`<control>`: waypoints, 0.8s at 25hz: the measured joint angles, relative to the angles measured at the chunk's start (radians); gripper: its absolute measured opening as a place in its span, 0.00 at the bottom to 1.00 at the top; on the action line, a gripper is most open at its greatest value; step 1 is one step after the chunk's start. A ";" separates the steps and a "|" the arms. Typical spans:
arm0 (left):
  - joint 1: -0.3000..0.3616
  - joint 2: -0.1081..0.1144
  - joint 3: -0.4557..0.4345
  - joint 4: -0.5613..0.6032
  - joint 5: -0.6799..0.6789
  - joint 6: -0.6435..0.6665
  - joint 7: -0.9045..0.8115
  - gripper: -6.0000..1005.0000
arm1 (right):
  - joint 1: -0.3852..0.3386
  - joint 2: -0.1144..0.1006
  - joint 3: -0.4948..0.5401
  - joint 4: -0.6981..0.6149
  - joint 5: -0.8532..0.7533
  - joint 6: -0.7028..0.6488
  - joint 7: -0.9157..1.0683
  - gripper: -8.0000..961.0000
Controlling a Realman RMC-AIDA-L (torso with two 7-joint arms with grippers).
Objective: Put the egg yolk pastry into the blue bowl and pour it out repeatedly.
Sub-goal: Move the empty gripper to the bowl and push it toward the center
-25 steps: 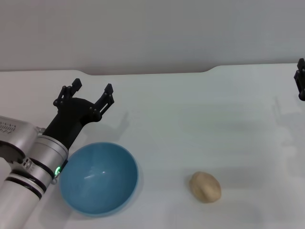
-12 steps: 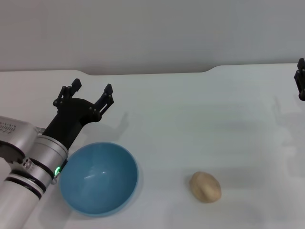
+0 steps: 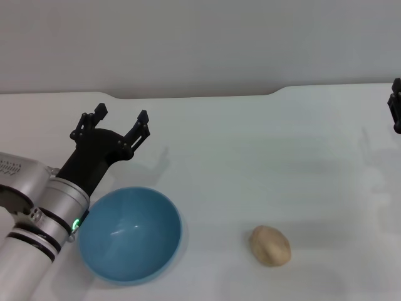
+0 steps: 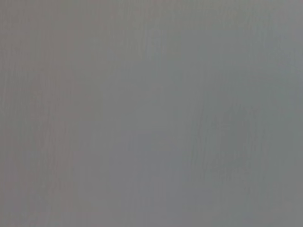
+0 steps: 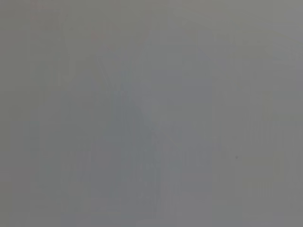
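Observation:
The blue bowl (image 3: 130, 234) stands upright and empty on the white table at the near left. To its right, apart from it, the egg yolk pastry (image 3: 270, 245) lies on the table as a small tan lump. My left gripper (image 3: 121, 117) hovers open and empty just behind the bowl, its fingers pointing away from me. Only a dark tip of my right gripper (image 3: 396, 105) shows at the far right edge, well away from both objects. Both wrist views show only plain grey.
The white table (image 3: 250, 157) stretches from the bowl to a stepped back edge, with a grey wall behind it.

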 joint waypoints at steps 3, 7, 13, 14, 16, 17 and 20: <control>0.000 -0.001 0.000 0.000 0.000 0.000 0.000 0.86 | 0.000 0.000 0.001 0.000 0.000 0.000 -0.001 0.56; 0.000 -0.001 0.001 0.001 0.000 0.001 0.000 0.86 | 0.001 0.000 0.001 0.000 0.000 0.000 -0.005 0.56; 0.000 -0.001 0.003 0.004 0.000 0.005 0.000 0.86 | 0.000 0.000 0.002 0.004 0.000 0.000 -0.006 0.56; 0.000 -0.001 0.003 0.005 0.000 0.005 0.000 0.86 | 0.000 0.000 0.002 0.006 0.000 0.000 -0.006 0.56; 0.000 -0.001 0.005 0.007 0.000 0.006 0.000 0.86 | -0.001 0.000 0.002 0.009 0.000 0.000 -0.006 0.56; 0.000 -0.001 0.006 0.007 0.000 0.007 0.000 0.86 | -0.001 0.000 0.002 0.010 0.000 0.000 -0.006 0.56; 0.000 -0.001 0.007 0.008 0.000 0.007 0.000 0.86 | -0.002 0.000 0.001 0.012 0.000 0.000 -0.006 0.56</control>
